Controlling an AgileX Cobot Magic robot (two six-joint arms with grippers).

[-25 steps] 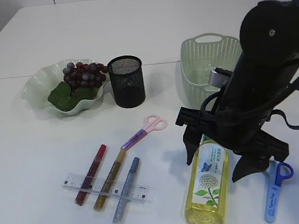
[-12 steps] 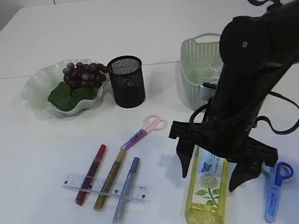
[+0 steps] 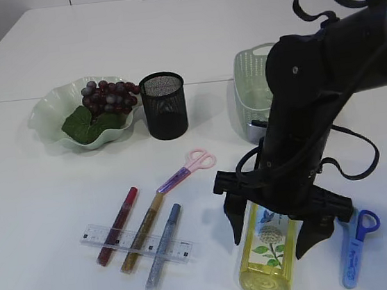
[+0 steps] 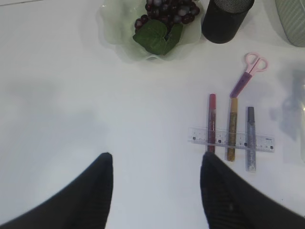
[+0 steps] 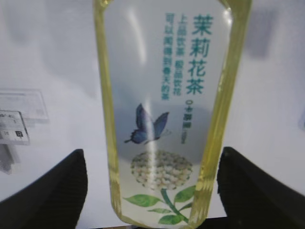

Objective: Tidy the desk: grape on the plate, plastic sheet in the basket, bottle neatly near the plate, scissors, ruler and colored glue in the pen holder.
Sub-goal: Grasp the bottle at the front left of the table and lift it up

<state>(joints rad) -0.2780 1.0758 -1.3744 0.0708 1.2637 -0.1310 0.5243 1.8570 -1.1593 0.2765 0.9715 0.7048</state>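
Observation:
The bottle (image 3: 266,259) of yellow tea lies flat near the front edge, label up (image 5: 162,95). My right gripper (image 3: 270,245) is open and straddles it, one finger on each side with a gap (image 5: 153,151). My left gripper (image 4: 156,155) is open over bare table, holding nothing. The grape (image 3: 107,97) lies on the green plate (image 3: 43,116). Pink scissors (image 3: 189,168) lie in the middle and blue scissors (image 3: 356,249) right of the bottle. The clear ruler (image 3: 135,243) crosses three coloured glue sticks (image 3: 164,245). I cannot make out the plastic sheet.
The black mesh pen holder (image 3: 164,105) stands right of the plate. The green basket (image 3: 252,75) is behind my right arm, partly hidden by it. The left wrist view shows the ruler (image 4: 231,140) and glue sticks (image 4: 232,126) just right of that gripper.
My right arm has come down and to the left, so its open fingers now flank the bottle. Nothing else has shifted.

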